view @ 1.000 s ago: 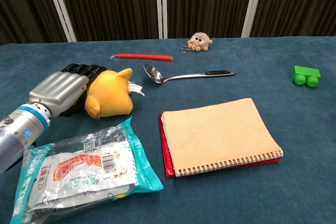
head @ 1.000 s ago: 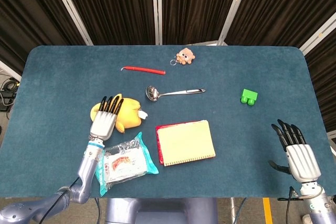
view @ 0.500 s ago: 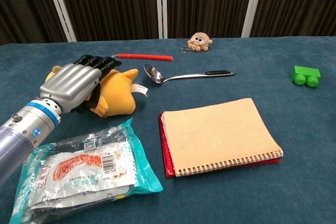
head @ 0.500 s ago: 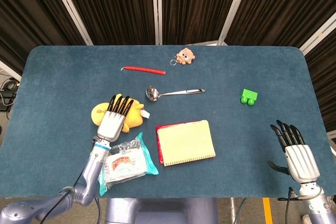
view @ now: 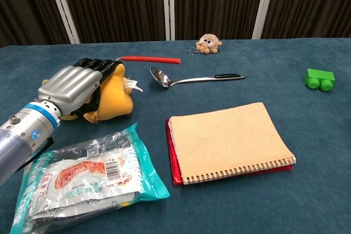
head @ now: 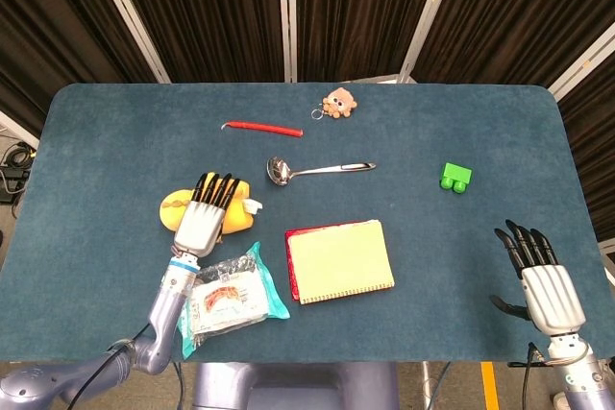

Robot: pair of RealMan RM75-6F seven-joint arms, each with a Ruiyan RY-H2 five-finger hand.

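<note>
My left hand (head: 205,216) lies over a yellow plush toy (head: 173,210) on the left of the blue table (head: 461,122). In the chest view the left hand (view: 74,83) has its fingers curled over the top of the toy (view: 116,100) and grips it. A white tag sticks out of the toy toward the spoon. My right hand (head: 541,280) hovers at the near right edge of the table, fingers spread, holding nothing. It shows only in the head view.
A teal snack packet (view: 82,176) lies just in front of the left hand. Right of it is a spiral notebook (view: 227,141) on a red cover. Farther back lie a metal spoon (view: 192,79), a red stick (view: 149,59), a small brown plush keychain (view: 209,43) and a green block (view: 320,79).
My left hand was already over the yellow toy and has moved only a little. The toy has turned and shifted left. The right hand has barely moved.
</note>
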